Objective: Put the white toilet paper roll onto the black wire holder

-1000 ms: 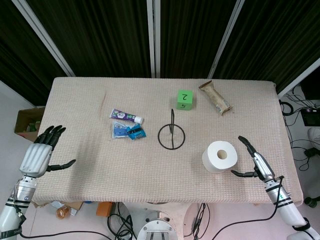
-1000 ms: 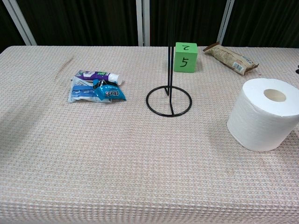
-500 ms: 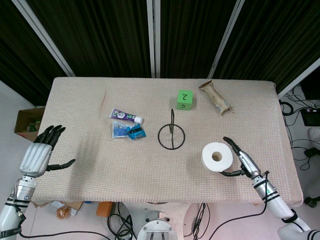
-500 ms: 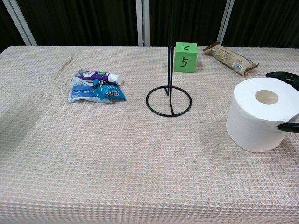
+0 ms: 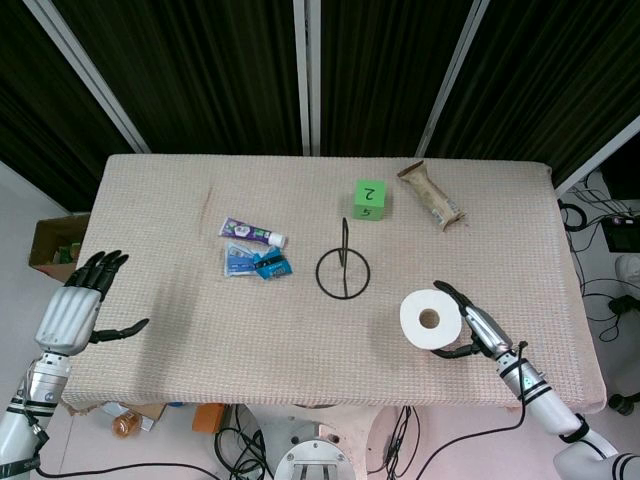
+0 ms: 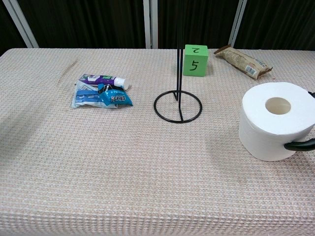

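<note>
The table [image 5: 180, 330] is covered in a beige waffle-weave cloth, which is probably helping keep stuff from sliding around while the hands are working.

Next biggest thing is the white toilet paper roll [image 5: 430, 320], and it's sitting on the cloth near the front edge, to the right of the black wire holder [image 5: 343, 268] and clearly apart from it. It looks tipped a bit, core hole angling up toward the cameras. The right hand [image 5: 468, 325] is wrapping around its far-right side: fingers curling around the back, thumb across the front side, so it's got the roll cupped from the outside. That leaves the core hole open, which I'd guess is the point, since the hole has to drop over the post. Can't tell how tight the squeeze is.

The left hand [image 5: 78, 308] is hanging off the front-left table edge, fingers spread, thumb out, holding nothing. Seems parked out of the way.

The holder is standing upright mid-table, ring base flat, thin post pointing straight up, nothing on it yet.

Smaller clutter: a snack bar wrapper [image 5: 432, 196] at the back right, a green cube [image 5: 370, 200] just behind the holder, and a toothpaste tube [image 5: 252, 233] lying beside blue packets [image 5: 256, 263] on the left.
</note>
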### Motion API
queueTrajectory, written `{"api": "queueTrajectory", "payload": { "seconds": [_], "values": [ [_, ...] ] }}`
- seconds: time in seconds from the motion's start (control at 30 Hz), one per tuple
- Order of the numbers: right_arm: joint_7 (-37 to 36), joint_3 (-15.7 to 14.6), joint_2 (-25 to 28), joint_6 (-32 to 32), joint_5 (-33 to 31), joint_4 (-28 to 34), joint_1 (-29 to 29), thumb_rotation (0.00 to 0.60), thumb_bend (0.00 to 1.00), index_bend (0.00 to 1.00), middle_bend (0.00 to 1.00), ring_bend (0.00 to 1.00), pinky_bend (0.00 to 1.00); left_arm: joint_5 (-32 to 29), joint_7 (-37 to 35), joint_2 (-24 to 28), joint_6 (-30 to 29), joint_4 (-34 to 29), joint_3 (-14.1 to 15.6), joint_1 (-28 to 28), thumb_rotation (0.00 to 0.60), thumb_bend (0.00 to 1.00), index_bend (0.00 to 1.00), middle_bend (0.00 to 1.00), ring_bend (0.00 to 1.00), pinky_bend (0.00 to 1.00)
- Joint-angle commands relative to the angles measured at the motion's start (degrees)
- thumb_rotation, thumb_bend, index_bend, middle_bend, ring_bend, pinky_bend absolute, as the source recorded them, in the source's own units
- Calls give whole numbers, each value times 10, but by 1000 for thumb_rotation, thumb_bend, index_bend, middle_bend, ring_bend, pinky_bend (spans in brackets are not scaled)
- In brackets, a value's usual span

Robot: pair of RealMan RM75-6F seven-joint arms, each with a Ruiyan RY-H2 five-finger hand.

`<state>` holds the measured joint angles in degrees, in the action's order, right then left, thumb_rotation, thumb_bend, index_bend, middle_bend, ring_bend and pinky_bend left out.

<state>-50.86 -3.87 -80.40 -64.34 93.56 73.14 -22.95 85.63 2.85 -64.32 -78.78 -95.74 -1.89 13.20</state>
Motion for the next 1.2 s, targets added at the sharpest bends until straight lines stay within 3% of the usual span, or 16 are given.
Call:
{"api": "queueTrajectory", "payload": {
  "seconds": [0.03,0.2,0.37,0.57,0.73,1.0,1.2],
  "values": [
    [14,7,-2,-8,-11,4,3,600,62,23,154,44,104,1,-1,0,1,0,0,0,241,119,66,56,41,211],
    [24,13,-4,-22,-18,4,9,600,124,304,347,216,218,1,-5,0,2,0,1,-1,242,119,66,56,41,211],
    [7,24,-3,-57,-22,4,20,600,169,449,455,297,278,2,-7,2,1,-1,1,-2,241,119,66,56,41,211],
    [-73,62,48,-136,-26,62,34,600,175,462,466,308,297,4,-10,7,-2,-2,0,-4,241,119,66,56,42,211],
    [-129,117,140,-151,-60,199,28,600,176,465,468,312,300,9,-11,10,-4,-2,1,-5,239,118,66,56,42,211],
    [-35,210,240,-101,-144,395,-23,600,159,473,461,311,303,12,-19,10,-4,2,2,-6,240,119,66,56,41,211],
    [83,270,246,-19,-300,478,-98,600,158,473,455,311,303,15,-18,13,-11,6,3,-10,236,119,66,56,41,211]
  ]
}}
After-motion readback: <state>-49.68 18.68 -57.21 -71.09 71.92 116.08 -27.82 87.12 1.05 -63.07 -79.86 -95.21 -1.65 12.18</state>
